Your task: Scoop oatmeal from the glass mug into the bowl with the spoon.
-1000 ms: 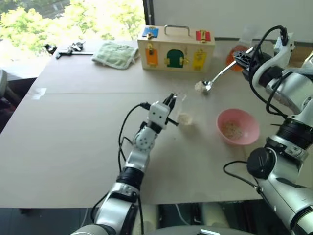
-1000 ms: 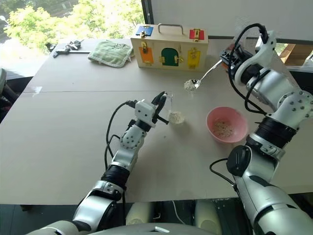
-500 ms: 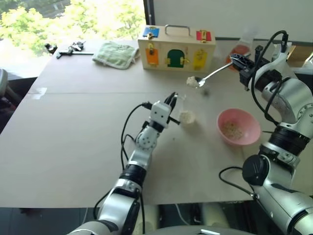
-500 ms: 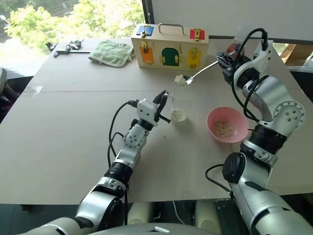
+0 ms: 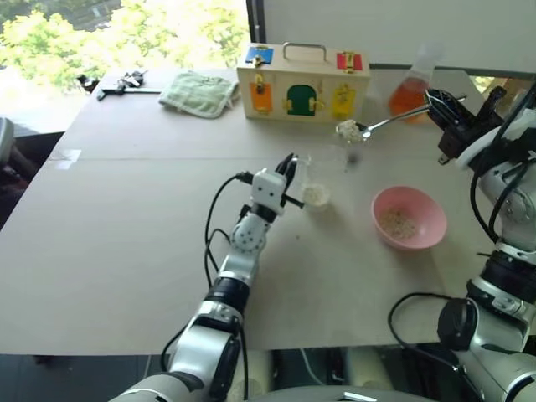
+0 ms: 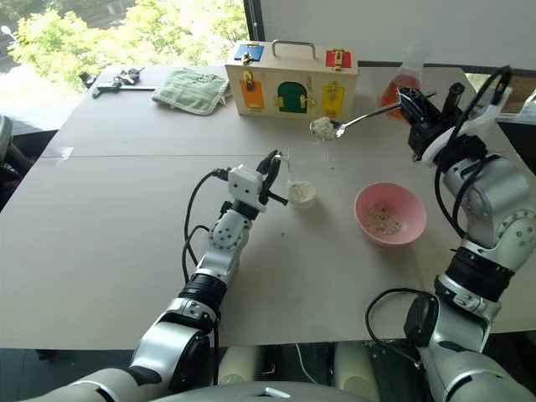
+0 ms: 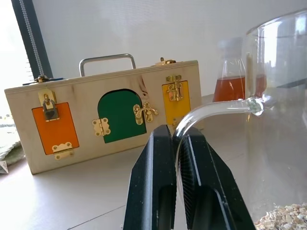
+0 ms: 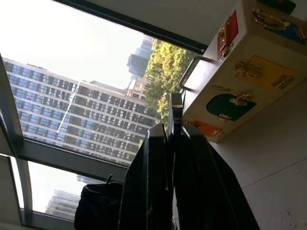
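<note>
The glass mug [image 6: 300,177] is standing upright near the middle of the table, clear and straight-sided, with a thin curved handle. A shallow layer of oatmeal [image 6: 301,193] is lying in its bottom. The spoon [image 6: 360,118] is hanging in the air at about one o'clock from the mug, slim and silver, its handle running toward three o'clock and its small bowl carrying a pale heap of flakes. The pink bowl [image 6: 410,211] is sitting at about four o'clock from the mug, holding a scattering of flakes.
</note>
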Motion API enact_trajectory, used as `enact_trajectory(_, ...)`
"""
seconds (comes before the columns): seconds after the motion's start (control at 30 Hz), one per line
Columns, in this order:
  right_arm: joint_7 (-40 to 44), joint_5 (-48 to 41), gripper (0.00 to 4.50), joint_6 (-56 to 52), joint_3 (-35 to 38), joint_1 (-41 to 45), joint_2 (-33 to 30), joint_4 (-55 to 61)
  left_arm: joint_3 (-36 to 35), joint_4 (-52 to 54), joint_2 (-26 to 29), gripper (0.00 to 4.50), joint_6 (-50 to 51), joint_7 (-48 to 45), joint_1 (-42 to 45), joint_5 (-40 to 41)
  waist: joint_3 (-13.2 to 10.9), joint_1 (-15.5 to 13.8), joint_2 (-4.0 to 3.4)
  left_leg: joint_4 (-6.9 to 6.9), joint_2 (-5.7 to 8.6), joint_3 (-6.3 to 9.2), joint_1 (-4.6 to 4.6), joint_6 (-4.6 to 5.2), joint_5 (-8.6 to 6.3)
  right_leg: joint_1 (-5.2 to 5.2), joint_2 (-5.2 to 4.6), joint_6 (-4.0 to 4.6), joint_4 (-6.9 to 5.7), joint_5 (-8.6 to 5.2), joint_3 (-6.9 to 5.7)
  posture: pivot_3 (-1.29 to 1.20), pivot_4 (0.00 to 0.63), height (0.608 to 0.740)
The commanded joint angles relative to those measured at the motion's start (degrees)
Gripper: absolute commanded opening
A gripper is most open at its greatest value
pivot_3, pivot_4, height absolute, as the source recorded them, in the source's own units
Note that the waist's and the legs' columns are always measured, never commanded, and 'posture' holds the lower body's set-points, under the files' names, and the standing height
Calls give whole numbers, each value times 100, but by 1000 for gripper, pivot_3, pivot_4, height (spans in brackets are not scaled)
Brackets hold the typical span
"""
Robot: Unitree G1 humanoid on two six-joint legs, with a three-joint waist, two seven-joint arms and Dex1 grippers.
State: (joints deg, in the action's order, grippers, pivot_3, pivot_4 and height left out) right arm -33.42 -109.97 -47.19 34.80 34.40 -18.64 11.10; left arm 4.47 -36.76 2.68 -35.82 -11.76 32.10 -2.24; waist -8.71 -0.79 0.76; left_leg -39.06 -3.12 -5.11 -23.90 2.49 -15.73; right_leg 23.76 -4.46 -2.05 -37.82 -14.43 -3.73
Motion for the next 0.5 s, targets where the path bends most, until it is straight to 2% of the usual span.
enact_trajectory(0.03,400,-303,0,238,196,-394,-289,468,-59,-21,-57,52,-218,-85,201,137,0,2,0,0,1,0,0,0,0,0,0,0,0,0,0,0,150,740)
enact_trajectory(0.5,947,-253,0,568,879,-2648,-1267,435,-121,-403,-118,52,-380,-347,451,265,-1,-3,1,0,10,2,2,4,-2,-1,1,-1,4,0,6,0,150,740)
